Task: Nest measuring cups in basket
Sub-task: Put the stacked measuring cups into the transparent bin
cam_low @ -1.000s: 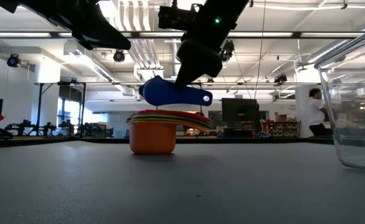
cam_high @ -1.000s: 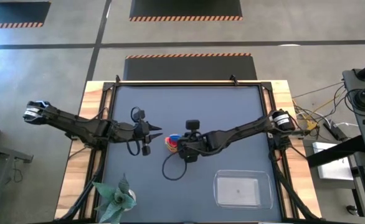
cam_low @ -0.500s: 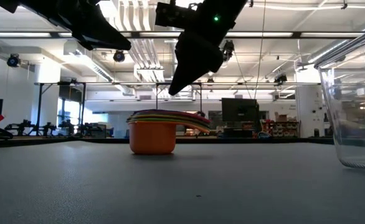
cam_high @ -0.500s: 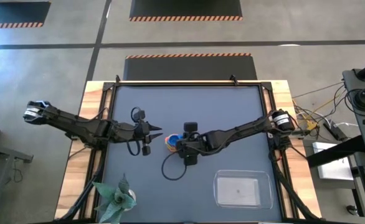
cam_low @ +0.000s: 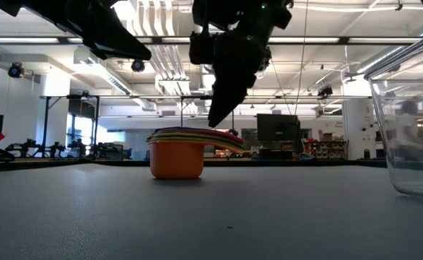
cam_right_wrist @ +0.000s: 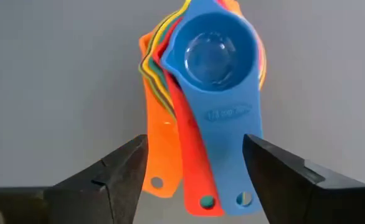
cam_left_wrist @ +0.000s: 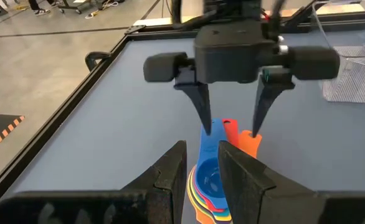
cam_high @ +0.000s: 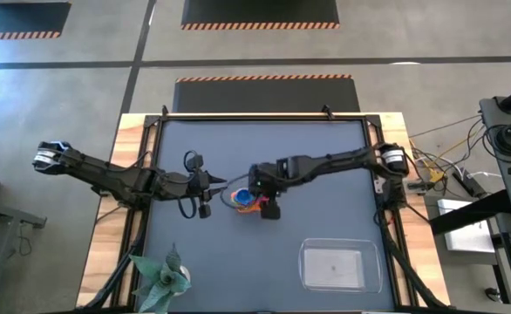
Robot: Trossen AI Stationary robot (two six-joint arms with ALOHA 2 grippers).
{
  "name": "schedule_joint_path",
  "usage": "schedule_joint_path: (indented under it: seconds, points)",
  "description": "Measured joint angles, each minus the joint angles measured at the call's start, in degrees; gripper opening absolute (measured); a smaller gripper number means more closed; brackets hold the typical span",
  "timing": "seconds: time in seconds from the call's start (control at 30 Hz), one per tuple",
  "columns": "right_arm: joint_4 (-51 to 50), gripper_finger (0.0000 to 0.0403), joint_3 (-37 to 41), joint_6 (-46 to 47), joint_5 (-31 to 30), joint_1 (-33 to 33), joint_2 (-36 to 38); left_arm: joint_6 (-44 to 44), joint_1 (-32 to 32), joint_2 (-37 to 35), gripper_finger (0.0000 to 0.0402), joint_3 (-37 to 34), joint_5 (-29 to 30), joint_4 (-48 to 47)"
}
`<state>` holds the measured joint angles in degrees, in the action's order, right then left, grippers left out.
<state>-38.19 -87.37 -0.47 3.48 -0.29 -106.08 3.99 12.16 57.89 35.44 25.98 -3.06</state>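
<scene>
From the low camera I have the basket [cam_low: 413, 115] nearest, a clear tray at the bench [cam_high: 325, 148] edge on the right arm's side, holding no cup that I can see. Farther in, near mid-bench, stands the single stack of measuring cups [cam_low: 186, 152]: an orange cup at the bottom, coloured rims layered above it, and the blue cup [cam_right_wrist: 215, 59] seated on top, its handle fanned beside the red and orange handles. I judge the nesting close to done, since I see no loose cup anywhere on the bench; what remains is getting the stack into the basket, which sits well apart from it. I cannot count every layer: blue, red, orange and thin yellow and green edges show, the rest being hidden. The right gripper [cam_left_wrist: 231, 106] hovers just above the handles, fingers apart and holding nothing. The left gripper [cam_high: 216, 183] waits beside the stack, its fingers spread only slightly and empty. One basket, one stack, two arms; a potted plant [cam_high: 161, 277] sits at the near-left corner.
</scene>
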Motion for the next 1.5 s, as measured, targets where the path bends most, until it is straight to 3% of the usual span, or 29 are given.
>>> schedule_joint_path:
  seconds: [0.07, 0.4, 0.93, 1.1, 1.37, 1.5]
  points:
    - [-0.21, 0.0256, 0.0, -0.21, 3.49, -1.82, 0.04, 0.0, 0.0, 0.0, 0.0074, 0.0, 0.0, -0.01]
    - [-0.22, 0.029, 0.1, -0.1, 6.92, -6.59, 0.84, -0.24, 0.0, 0.0, 0.0074, 0.0, 0.0, -0.23]
    - [-0.51, 0.0351, 0.11, 3.99, 8.96, -3.08, -2.88, -0.24, 0.0, 0.04, 0.0074, 0.0, -0.02, -0.47]
    - [-0.21, 0.0354, 0.12, 7.87, 5.66, -0.52, -4.71, -0.24, 0.0, 0.04, 0.0074, 0.0, -0.02, -0.47]
    - [-0.03, 0.0353, 0.13, 13.28, -6.22, 2.44, -8.19, -0.04, 0.0, 0.04, 0.0074, 0.0, 0.0, -0.44]
    - [0.04, 0.0343, 0.13, 13.35, -6.73, 2.39, -8.12, -0.02, 0.0, 0.06, 0.0074, 0.0, -0.02, -0.41]
